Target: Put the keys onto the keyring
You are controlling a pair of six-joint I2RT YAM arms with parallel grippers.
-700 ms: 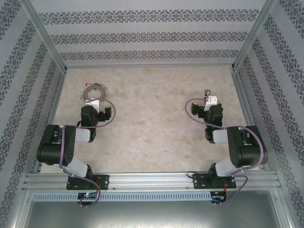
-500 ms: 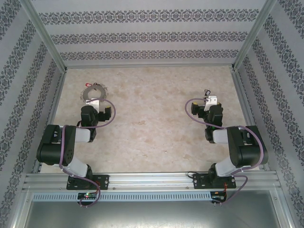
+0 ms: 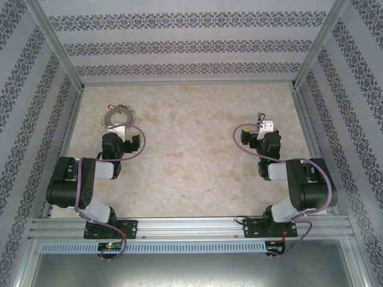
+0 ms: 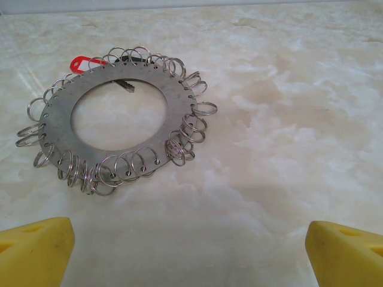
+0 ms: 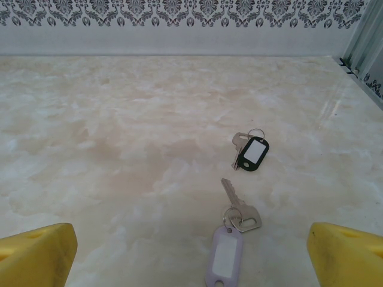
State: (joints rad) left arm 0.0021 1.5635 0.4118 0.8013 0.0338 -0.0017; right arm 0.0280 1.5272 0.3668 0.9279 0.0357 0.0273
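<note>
The keyring (image 4: pixel 179 98) is a flat silvery metal ring fringed with small wire loops, lying flat on the marble table. A red tag (image 4: pixel 81 61) and a small key (image 4: pixel 127 86) show at its far edge. My left gripper (image 4: pixel 191 254) stands open just short of the ring, with nothing between its yellow fingertips (image 4: pixel 36 248). In the top view the keyring (image 3: pixel 118 113) lies just beyond the left gripper (image 3: pixel 117 128). Two keys lie ahead of my open right gripper (image 5: pixel 191 257): one with a black tag (image 5: pixel 252 153), one nearer with a lilac tag (image 5: pixel 226 254).
The table (image 3: pixel 191 149) is pale marble, fenced by metal rails and patterned walls. The right rail (image 5: pixel 362 45) runs close beside the keys. The left rail (image 3: pixel 69 128) runs close to the keyring. Both arm bases sit on the near rail (image 3: pixel 191 227).
</note>
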